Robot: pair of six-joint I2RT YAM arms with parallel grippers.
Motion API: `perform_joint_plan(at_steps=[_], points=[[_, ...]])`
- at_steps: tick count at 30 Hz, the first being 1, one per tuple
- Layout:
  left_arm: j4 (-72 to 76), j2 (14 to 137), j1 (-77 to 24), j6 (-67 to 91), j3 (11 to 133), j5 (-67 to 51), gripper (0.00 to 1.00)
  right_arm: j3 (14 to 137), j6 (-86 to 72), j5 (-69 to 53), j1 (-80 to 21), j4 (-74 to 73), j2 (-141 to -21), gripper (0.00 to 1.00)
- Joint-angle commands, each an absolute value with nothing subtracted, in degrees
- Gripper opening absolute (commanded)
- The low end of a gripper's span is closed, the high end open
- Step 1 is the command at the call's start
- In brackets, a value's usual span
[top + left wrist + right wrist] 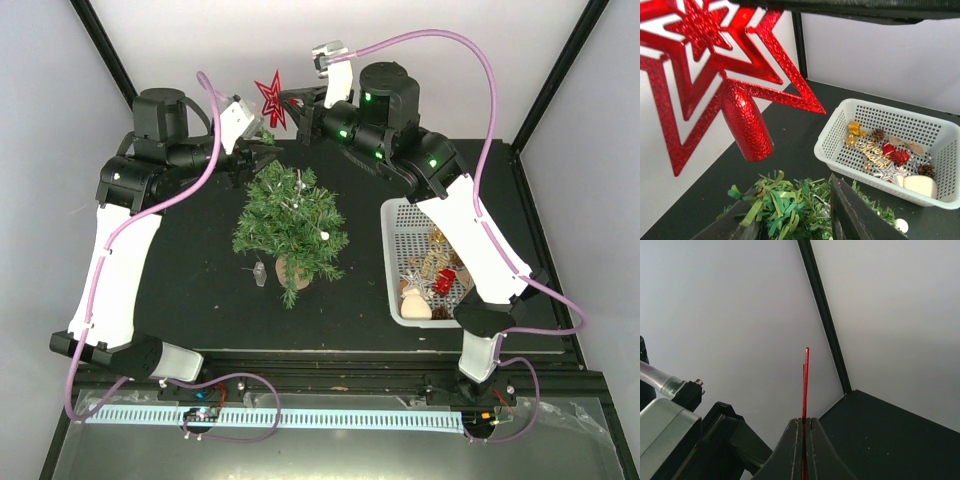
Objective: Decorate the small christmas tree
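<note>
The small christmas tree stands mid-table on its tan base. My left gripper is part open around the tree's top; in the left wrist view the green tip fills the gap between the dark fingers. My right gripper is shut on the edge of a red glitter star and holds it just above and behind the treetop. The star hangs over the tip with its tube socket pointing down, apart from it. The right wrist view shows the star edge-on between closed jaws.
A white basket at the right holds gold, red and silver ornaments and pine cones; it also shows in the left wrist view. A small silver ornament lies on the table left of the base. A white ball hangs on the tree.
</note>
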State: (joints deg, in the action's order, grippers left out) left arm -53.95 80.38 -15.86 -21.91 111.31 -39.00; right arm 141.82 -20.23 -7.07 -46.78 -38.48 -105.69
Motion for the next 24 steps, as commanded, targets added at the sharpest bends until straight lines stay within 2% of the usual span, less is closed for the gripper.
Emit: perform_joint_plan(at_steps=[1,4,7,8,12,15,19,24], points=[[-52.95,80.58,-16.26,-22.6,113.13,-38.42,0.33,140.44,-20.12,-7.52,-46.57,-38.06,-103.56,0.01],[-52.76,80.58,-16.33,-22.42,112.9,-38.45,0.31,140.03,-20.21,-7.08,-46.57,-36.63,-102.84,0.01],[-52.86,80.68,-16.35,-22.56,112.93,-38.5,0.21,141.29,-20.06,-7.03,-46.53,-37.34,-103.23,0.01],[-53.02,80.57,-16.35,-22.65,112.94,-38.45,0.21,141.54,-19.92,-7.0,-46.56,-37.63,-103.39,0.01],[-53.04,79.59,-16.35,-22.96,111.48,-36.77,0.39,140.52,-19.82,-6.31,-46.51,-37.61,-102.67,0.01],[-52.92,78.5,-16.35,-23.42,109.91,-36.39,0.41,139.59,-19.71,-6.07,-46.54,-37.23,-102.16,0.01],[-52.55,77.52,-16.31,-23.4,107.97,-35.36,0.48,139.54,-19.69,-5.94,-46.46,-37.29,-102.13,0.01],[-51.42,76.03,-16.04,-23.31,105.74,-34.41,0.48,139.52,-19.86,-5.92,-46.11,-37.3,-101.96,0.01]])
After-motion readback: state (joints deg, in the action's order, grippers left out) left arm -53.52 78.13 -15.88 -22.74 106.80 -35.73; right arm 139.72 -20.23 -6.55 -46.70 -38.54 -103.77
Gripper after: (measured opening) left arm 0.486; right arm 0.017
